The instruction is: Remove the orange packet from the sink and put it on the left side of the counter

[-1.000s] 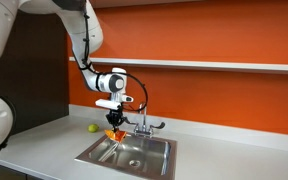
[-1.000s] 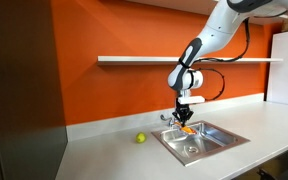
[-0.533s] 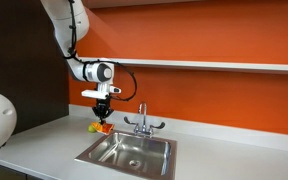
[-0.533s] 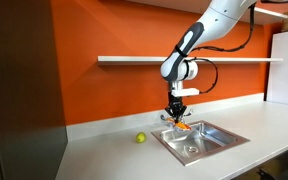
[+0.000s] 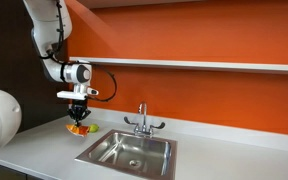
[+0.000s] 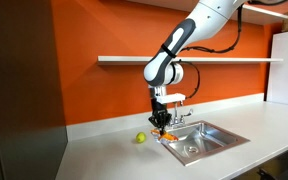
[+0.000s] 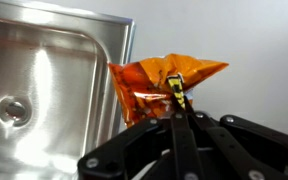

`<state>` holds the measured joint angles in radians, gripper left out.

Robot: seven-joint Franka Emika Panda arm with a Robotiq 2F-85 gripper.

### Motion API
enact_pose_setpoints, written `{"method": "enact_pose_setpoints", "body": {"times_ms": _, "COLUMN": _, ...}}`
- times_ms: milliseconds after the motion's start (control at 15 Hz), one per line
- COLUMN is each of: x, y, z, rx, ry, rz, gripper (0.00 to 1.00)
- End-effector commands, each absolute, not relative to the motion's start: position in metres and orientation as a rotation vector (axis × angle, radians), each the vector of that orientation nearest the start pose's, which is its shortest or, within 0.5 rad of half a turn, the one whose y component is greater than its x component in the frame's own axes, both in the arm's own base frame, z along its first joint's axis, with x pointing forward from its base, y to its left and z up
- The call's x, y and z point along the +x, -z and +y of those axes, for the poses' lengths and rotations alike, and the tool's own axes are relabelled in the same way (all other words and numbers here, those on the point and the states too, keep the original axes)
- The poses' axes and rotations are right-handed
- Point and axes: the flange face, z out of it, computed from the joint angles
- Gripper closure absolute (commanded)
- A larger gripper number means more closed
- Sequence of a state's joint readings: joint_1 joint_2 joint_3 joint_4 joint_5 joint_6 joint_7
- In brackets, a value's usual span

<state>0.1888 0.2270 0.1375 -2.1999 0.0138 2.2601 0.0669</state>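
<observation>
- A small yellow-green ball (image 6: 140, 138) sits left of centre in the lower half of the frame.
- A long pale shelf (image 5: 204, 66) runs across the upper right.
- The orange wall (image 6: 94, 90) fills the background.
- A dark panel (image 6: 19, 90) covers the left edge.

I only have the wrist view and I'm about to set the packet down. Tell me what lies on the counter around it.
Observer: A small yellow-green ball lies on the counter near the orange packet, on the side toward the orange wall.
Operator: Give me the packet's height.
Observer: In both exterior views it hangs from the gripper, low over the counter. I cannot tell whether it touches.
</observation>
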Motion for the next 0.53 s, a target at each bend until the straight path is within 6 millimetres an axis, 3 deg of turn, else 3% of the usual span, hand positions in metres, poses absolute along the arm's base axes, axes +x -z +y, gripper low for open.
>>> {"method": "enact_pose_setpoints", "body": {"times_ms": 0, "x": 0.497, "y": -0.252, "z": 0.199, "rx": -3.073, "ry": -0.337, "rz": -0.498, "gripper": 1.00}}
{"method": "enact_pose_setpoints", "body": {"times_ms": 200, "x": 0.489, "y": -0.233, "z": 0.214, "rx": -3.056, "ry": -0.382, "rz": -0.551, "gripper": 1.00}}
{"method": "enact_pose_setpoints", "body": {"times_ms": 467, "x": 0.485, "y": -0.210, "z": 0.220, "rx": -3.044, "ry": -0.443, "rz": -0.570, "gripper": 1.00}}
